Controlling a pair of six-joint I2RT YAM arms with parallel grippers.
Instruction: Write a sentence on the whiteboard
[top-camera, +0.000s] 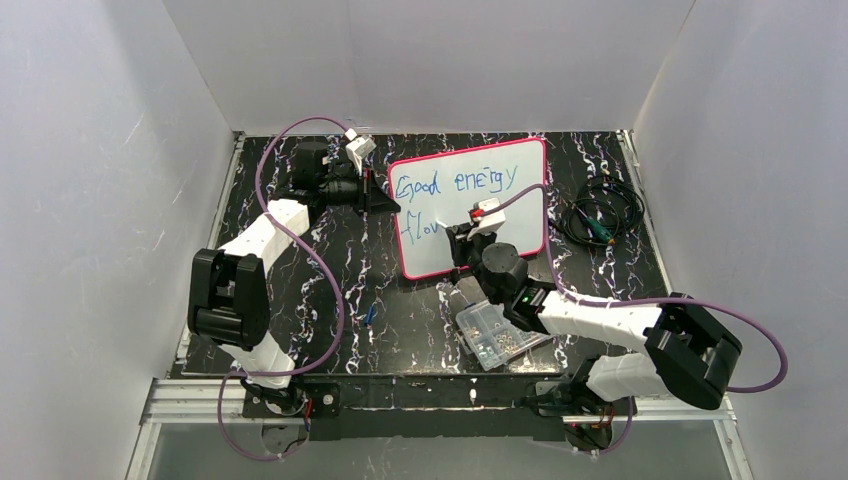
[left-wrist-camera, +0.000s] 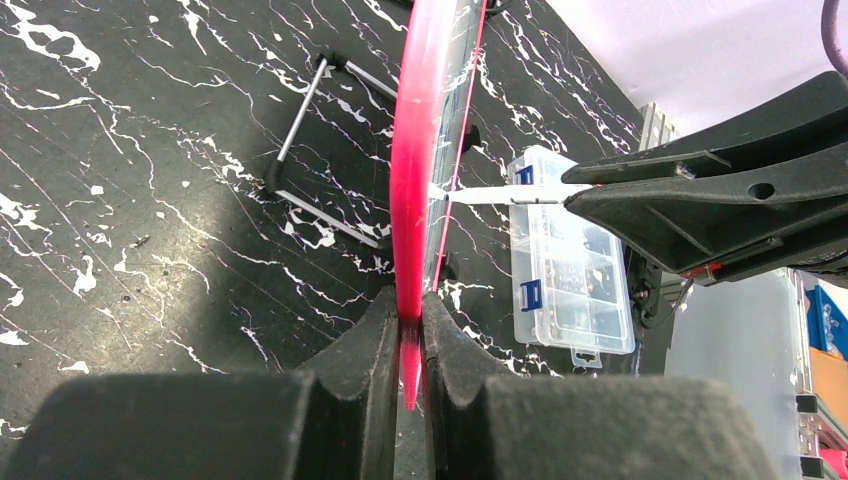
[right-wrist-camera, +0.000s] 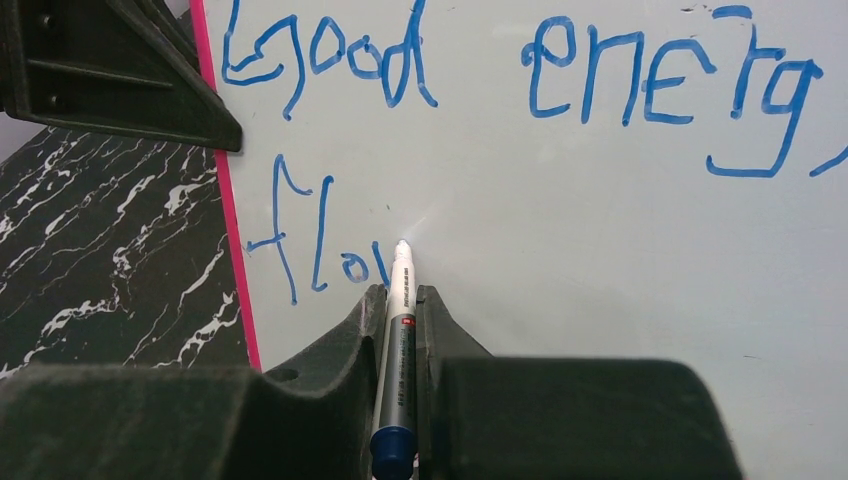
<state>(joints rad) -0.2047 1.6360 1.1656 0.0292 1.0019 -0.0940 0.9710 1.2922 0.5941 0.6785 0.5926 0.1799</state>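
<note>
clamping the pink left edge of the whiteboard (top-camera: 520, 215), the left gripper (left-wrist-camera: 405, 318) has its fingers pressed together on the frame. the right gripper (right-wrist-camera: 400, 292) is squeezed tight on a marker (right-wrist-camera: 397, 380), its tip at the board just past "flo" (the sentence (top-camera: 455, 185) reads "good energy" above). a clear parts box (top-camera: 497, 335) holding small metal bits lies near the board's lower edge.

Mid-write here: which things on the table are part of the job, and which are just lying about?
In use: whiteboard, its blue writing, marker in the right gripper, left gripper clamping the board's edge.
Lying about: clear parts box, coiled cable, small blue item.
</note>
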